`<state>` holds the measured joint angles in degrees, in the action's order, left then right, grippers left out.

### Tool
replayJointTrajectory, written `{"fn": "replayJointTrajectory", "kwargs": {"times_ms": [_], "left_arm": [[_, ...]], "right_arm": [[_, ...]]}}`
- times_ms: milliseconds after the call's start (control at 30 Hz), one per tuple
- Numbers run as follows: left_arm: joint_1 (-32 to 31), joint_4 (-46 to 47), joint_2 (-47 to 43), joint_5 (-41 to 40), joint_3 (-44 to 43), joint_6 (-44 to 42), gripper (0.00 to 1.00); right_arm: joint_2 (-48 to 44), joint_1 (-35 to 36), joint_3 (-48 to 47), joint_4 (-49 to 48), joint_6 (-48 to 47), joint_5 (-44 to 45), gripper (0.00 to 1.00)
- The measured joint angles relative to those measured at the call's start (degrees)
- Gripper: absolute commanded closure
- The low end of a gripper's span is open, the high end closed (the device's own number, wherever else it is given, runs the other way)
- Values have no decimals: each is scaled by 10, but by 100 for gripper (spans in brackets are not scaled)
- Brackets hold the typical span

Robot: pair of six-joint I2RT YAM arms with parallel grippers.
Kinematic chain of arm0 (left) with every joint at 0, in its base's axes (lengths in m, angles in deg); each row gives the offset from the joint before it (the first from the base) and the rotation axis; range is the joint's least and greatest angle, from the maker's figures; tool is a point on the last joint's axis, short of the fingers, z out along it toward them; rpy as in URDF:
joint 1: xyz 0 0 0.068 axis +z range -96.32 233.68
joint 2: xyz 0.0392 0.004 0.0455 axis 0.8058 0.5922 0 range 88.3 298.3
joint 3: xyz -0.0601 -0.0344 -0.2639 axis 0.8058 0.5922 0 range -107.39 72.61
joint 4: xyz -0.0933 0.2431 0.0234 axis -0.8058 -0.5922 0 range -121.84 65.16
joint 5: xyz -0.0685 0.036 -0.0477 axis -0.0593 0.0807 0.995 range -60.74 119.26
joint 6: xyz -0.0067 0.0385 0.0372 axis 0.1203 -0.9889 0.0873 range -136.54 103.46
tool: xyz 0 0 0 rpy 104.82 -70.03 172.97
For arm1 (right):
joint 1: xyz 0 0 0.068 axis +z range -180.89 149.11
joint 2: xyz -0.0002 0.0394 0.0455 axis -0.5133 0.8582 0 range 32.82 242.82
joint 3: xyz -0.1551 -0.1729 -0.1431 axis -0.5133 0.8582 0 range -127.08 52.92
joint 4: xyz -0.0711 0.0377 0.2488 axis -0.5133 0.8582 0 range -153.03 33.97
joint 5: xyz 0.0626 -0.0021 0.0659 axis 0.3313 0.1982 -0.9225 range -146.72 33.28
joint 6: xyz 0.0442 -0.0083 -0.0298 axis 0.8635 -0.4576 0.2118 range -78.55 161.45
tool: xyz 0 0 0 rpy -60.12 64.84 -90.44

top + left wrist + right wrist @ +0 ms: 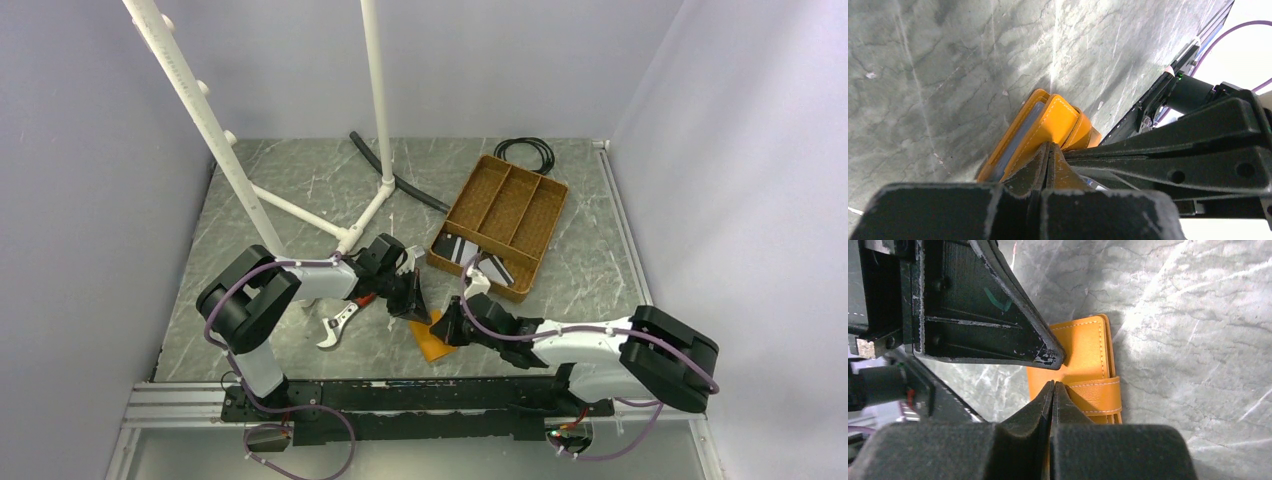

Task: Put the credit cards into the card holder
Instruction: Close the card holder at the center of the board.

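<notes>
Closest to the arm bases, the right gripper (1053,384) has its fingers pressed together, tips down by the strap of the orange card holder (1088,355). The holder lies folded on the table (300,200) between the two arms. The left gripper (1048,146), its fingers likewise squeezed flat together, noses at the holder's other edge; I'd guess one pins it while the other works it open. Farther back, the credit cards (457,248) sit in the near compartment of the brown tray (525,169), none loaded yet.
</notes>
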<state>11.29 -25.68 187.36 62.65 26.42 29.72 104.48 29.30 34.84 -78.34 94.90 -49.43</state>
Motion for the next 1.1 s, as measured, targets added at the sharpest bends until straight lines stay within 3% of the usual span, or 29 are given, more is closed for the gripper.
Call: {"fn": "replayJointTrajectory", "kwargs": {"times_ms": [267, 667, 900, 1100], "left_arm": [[0, 4, 0, -3, 0, 0, 100], [-1, -5, -5, -16, -1, -1, 100], [-1, -26, -10, -29, -8, -8, 100], [-1, -61, -29, -50, -8, -21, 100]], "right_arm": [[25, -60, 86, -172, 64, -80, 100], [208, -154, 139, -464, 118, -226, 100], [303, -168, 148, -604, 127, -257, 100], [363, -174, 150, -678, 233, -250, 100]]}}
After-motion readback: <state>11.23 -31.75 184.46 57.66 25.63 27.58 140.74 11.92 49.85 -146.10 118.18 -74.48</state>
